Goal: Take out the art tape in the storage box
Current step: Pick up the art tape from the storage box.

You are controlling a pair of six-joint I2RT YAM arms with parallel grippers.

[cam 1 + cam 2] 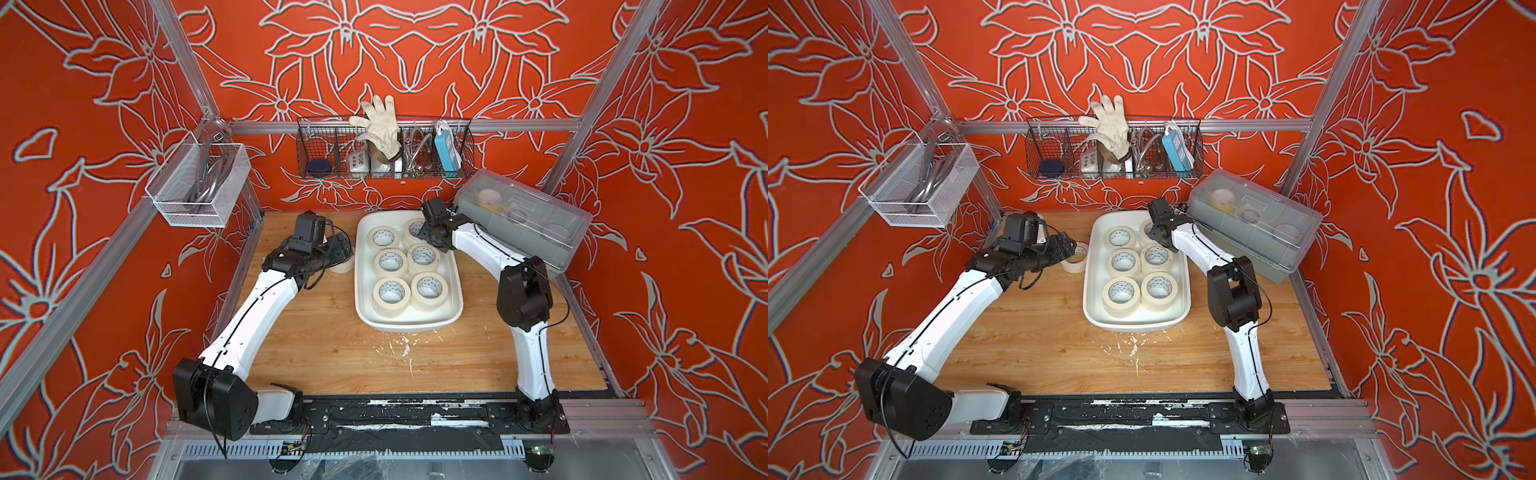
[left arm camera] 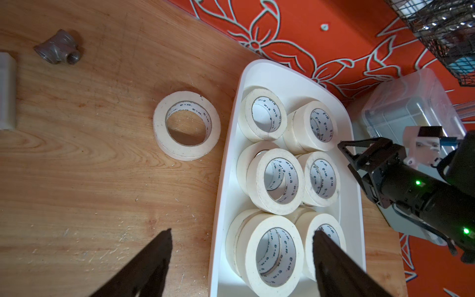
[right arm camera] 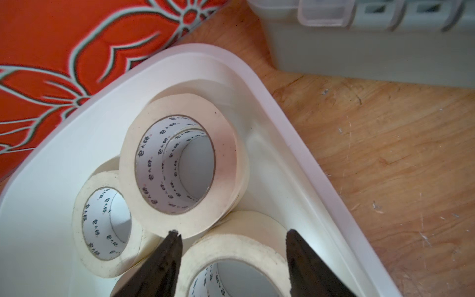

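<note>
One cream tape roll (image 2: 180,153) lies flat on the desk (image 1: 316,353), just ahead of the left gripper (image 2: 243,231), whose jaws are wide and empty. The other tape rolls (image 2: 254,180), white-cored, sit stacked in the storage box (image 1: 409,326). The right gripper (image 3: 232,232), arm bent inward, hangs over the far-end rolls with jaws partly apart, holding nothing.

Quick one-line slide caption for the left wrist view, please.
Open left gripper beside the storage box of art tape, one roll lying on the table, right gripper at the box's far end.
</note>
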